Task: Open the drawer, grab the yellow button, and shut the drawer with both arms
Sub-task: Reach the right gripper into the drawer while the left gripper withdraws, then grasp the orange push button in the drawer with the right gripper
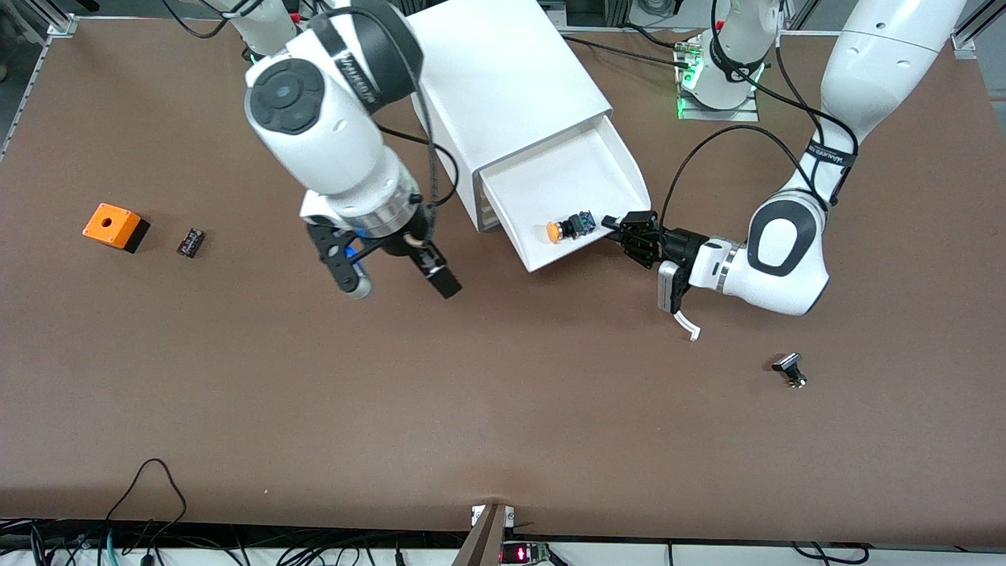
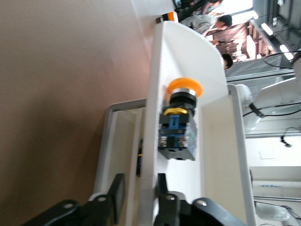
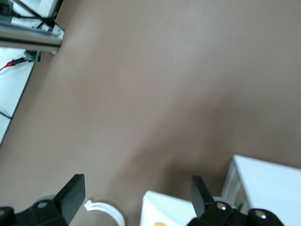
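The white cabinet (image 1: pixel 503 79) stands between the arms' bases. Its drawer (image 1: pixel 550 189) is pulled out toward the front camera. The button (image 1: pixel 567 228), orange-yellow cap and black-and-blue body, lies on its side in the drawer near the front wall. My left gripper (image 1: pixel 617 228) is at the drawer's front corner. In the left wrist view its fingers (image 2: pixel 162 188) are parted on either side of the drawer's front wall (image 2: pixel 150 141), and the button (image 2: pixel 181 122) lies just inside. My right gripper (image 1: pixel 399 284) is open and empty over the bare table beside the drawer, toward the right arm's end; its view shows it (image 3: pixel 136 186) above the drawer's corner (image 3: pixel 169 207).
An orange cube with a round hole (image 1: pixel 114 226) and a small black part (image 1: pixel 191 241) lie toward the right arm's end. A black-and-silver knob (image 1: pixel 790 371) lies toward the left arm's end, nearer the front camera. A white curved strip (image 1: pixel 688 325) lies under the left wrist.
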